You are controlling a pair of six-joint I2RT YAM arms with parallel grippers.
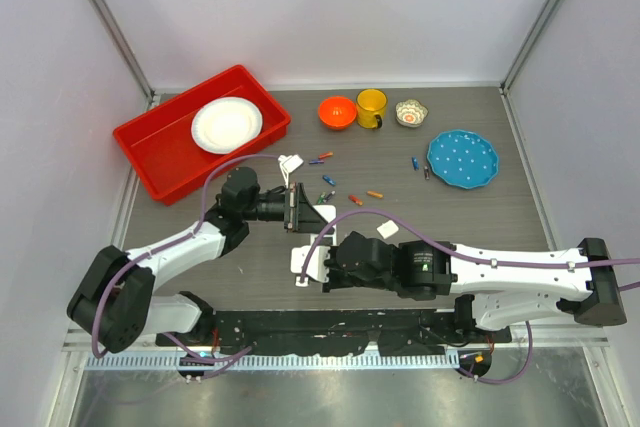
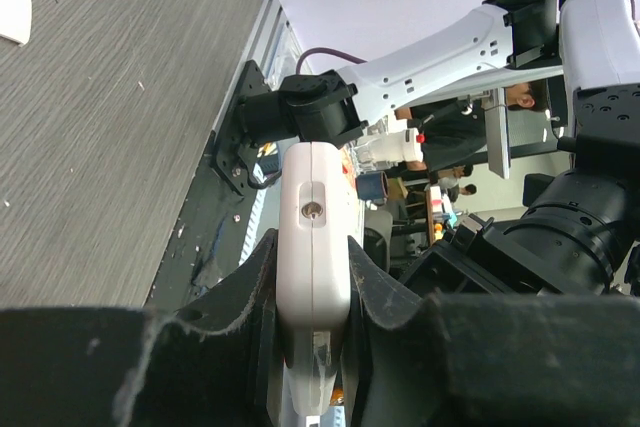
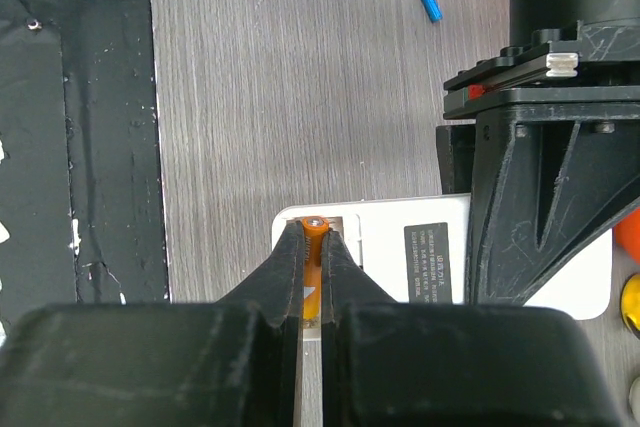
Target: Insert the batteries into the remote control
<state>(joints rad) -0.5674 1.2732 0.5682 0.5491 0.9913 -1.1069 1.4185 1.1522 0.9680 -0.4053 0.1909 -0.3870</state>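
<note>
The white remote control (image 3: 380,247) is held back up well above the table, with a dark label and its battery bay open at one end. My left gripper (image 2: 313,257) is shut on the remote's (image 2: 313,237) front and back. In the right wrist view, the left gripper's black fingers (image 3: 520,217) clamp the far end. My right gripper (image 3: 314,239) is shut on an orange battery (image 3: 316,230), holding it in the open bay. From above, the remote (image 1: 303,262) shows between the left gripper (image 1: 305,212) and the right gripper (image 1: 326,267). Several loose batteries (image 1: 355,199) lie further back.
A red bin (image 1: 160,162) holding a white plate (image 1: 226,124) stands at the back left. An orange bowl (image 1: 337,112), a yellow mug (image 1: 371,107), a small patterned bowl (image 1: 410,113) and a blue plate (image 1: 462,159) line the back. Small white pieces (image 1: 290,162) (image 1: 388,230) lie nearby.
</note>
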